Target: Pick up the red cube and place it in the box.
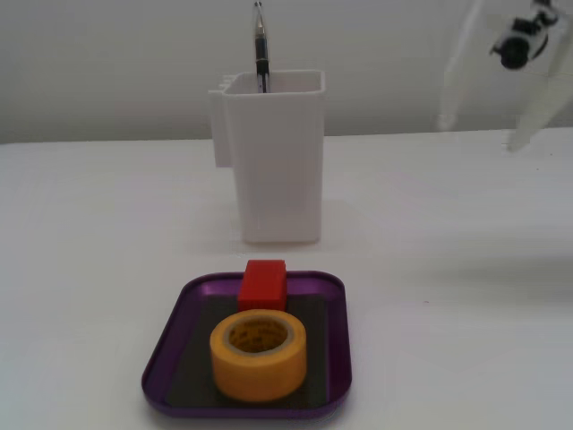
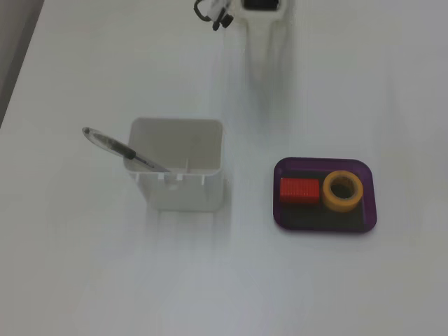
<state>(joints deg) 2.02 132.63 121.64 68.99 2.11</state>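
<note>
The red cube (image 1: 262, 283) lies inside the box (image 1: 179, 313), a shallow purple tray, at its far edge and touching a yellow tape roll (image 1: 259, 353). In the other fixed view the cube (image 2: 299, 190) sits in the left half of the tray (image 2: 323, 222), with the roll (image 2: 343, 190) to its right. My gripper (image 1: 481, 134) hangs blurred at the upper right, well away from the tray and above the table. Its two pale fingers are spread apart and hold nothing. The white arm (image 2: 264, 28) shows at the top edge of the other fixed view.
A tall white plastic container (image 1: 273, 161) with a pen (image 1: 260, 49) in it stands behind the tray. In the other fixed view the container (image 2: 178, 171) is left of the tray. The table is white.
</note>
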